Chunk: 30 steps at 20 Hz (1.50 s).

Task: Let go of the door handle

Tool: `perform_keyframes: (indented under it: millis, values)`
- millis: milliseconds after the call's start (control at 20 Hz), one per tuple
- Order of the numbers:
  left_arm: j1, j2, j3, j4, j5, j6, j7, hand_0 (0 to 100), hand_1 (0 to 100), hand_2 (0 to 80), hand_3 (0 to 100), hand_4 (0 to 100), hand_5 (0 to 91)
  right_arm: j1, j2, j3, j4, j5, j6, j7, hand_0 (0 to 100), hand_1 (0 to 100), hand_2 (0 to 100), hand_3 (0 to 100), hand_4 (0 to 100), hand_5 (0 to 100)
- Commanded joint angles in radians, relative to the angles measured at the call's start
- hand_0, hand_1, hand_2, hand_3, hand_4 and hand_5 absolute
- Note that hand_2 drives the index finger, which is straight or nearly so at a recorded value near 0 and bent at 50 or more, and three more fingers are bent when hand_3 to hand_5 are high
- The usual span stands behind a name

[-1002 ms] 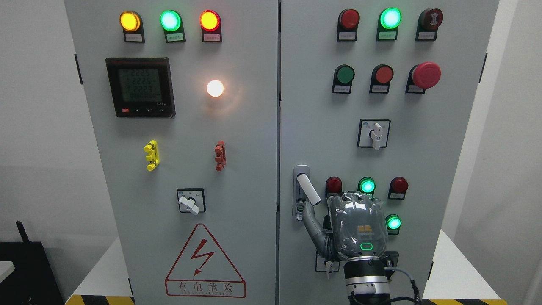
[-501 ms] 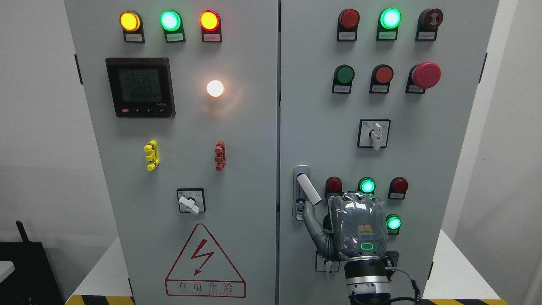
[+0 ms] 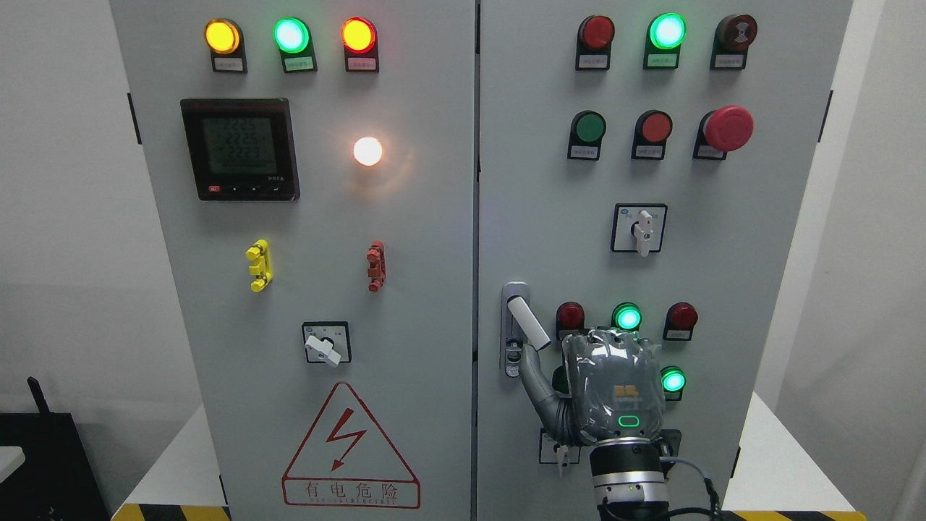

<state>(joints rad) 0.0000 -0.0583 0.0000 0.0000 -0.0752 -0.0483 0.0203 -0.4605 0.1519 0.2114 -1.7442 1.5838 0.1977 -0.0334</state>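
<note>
1. A big grey cabinet (image 3: 325, 289) with two doors stands in front of a plain white wall (image 3: 58, 217), on a white table (image 3: 774, 463) with yellow and black stripes at the bottom edge
2. The doors have many round lights, red and green buttons, a black screen (image 3: 239, 149) and a red triangle warning sign (image 3: 350, 446)
3. The door handle (image 3: 527, 323) is on the right door, close to the gap between the two doors. Its white lever sticks out and tilts down to the right
4. The right hand (image 3: 615, 387) comes up from the bottom, just right of the handle. We see its back. Its thumb (image 3: 534, 376) reaches up to the bottom end of the lever
5. The other fingers bend away from us, so I cannot tell if they are open or closed. They do not seem to wrap the handle
6. Since a second ago the hand has hardly moved and the thumb has stayed at the end of the lever. The handle has not moved
7. I think the hand is still working on the handle, and the job is not done yet. It likely needs to turn the lever next
8. The left hand is not in the picture
</note>
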Motion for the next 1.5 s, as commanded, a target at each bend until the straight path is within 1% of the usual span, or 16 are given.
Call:
perform_keyframes:
  millis: [0,1453]
  values:
    - [-0.002,0.0,0.002,0.009,0.0,0.001,0.0,12,39,0.0,0,0,0.0,0.0,0.0,-0.004,0.0,-0.001,0.0,0.0,54,1,98,100,92,99]
    - [-0.003,0.0,0.002,0.009,0.0,0.001,0.0,12,39,0.0,0,0,0.0,-0.003,0.0,-0.007,0.0,-0.002,0.009,0.0,56,2,97,100,91,100]
